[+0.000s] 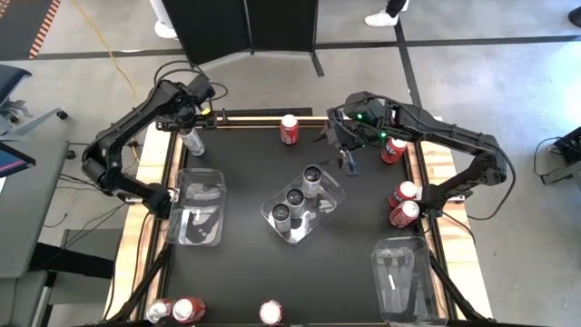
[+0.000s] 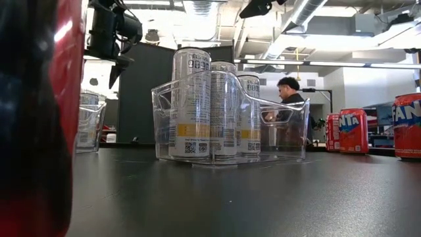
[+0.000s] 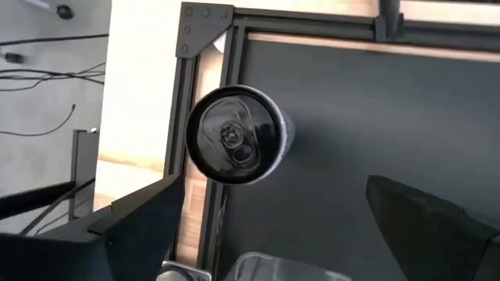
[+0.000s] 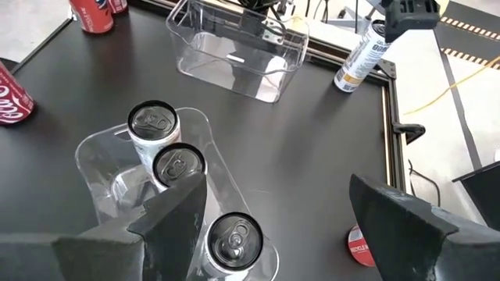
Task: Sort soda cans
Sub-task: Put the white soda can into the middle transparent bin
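Silver-grey, dark-topped can [image 1: 192,140] at upper left of the high view stands on the mat's edge right by the frame rail, left gripper [image 1: 186,116] hanging over it; risk as I judge it: a descent slightly off centre clips the rim and tips the can off the table edge. Same view, centre tray [image 1: 333,196] holds three silver cans, right gripper [image 1: 348,156] just up-right of it, empty; red cans sit scattered: one top centre [image 1: 290,129], three at right [image 1: 403,194], more along the bottom edge. Two other clear trays, left [image 1: 200,207] and lower right [image 1: 400,275], hold no cans. Low view: tall silver cans [image 2: 191,104] packed close in the clear tray, red cans at far right [image 2: 353,130], a person in the room behind; a gripper shows at top left, fingers not readable here. Left wrist view: the can's dark top [image 3: 234,134] sits centre frame, both dark fingers [image 3: 137,226] spread wide at the bottom corners, touching nothing, can not yet between them. Right wrist view: fingers [image 4: 176,211] spread wide, holding nothing, one finger overlapping the tray rim above the trayed cans [image 4: 178,167]; risk: a swing or drop from here could knock a trayed can or shove the tray. The lone silver can [image 4: 362,58] shows at upper right.
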`<move>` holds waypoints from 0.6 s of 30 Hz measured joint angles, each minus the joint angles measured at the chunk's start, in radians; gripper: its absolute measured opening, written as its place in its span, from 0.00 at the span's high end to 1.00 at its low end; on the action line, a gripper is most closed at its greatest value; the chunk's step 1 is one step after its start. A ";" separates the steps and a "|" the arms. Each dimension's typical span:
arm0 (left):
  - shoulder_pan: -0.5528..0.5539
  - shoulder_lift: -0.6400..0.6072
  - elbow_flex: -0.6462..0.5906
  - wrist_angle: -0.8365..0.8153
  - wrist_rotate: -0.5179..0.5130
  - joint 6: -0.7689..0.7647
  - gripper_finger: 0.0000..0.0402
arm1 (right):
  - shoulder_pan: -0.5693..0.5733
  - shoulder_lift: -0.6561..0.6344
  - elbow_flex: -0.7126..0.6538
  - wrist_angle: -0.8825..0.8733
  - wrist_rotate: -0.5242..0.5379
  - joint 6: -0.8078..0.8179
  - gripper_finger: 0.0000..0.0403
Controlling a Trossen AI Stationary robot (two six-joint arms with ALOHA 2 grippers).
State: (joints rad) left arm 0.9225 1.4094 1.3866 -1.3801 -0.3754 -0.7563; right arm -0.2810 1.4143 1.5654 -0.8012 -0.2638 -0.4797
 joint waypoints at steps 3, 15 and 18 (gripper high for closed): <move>0.000 0.002 -0.016 0.009 -0.001 -0.024 0.02 | 0.000 0.000 0.000 -0.001 0.000 0.000 0.18; 0.017 0.001 -0.084 0.009 -0.023 -0.069 0.02 | 0.000 0.000 0.000 -0.005 0.000 -0.004 0.18; 0.021 0.001 -0.084 0.013 -0.025 -0.071 0.02 | 0.000 0.000 0.000 -0.005 0.000 -0.009 0.18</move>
State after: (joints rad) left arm 0.9440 1.4101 1.3029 -1.3674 -0.4007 -0.8268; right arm -0.2810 1.4143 1.5654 -0.8062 -0.2638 -0.4888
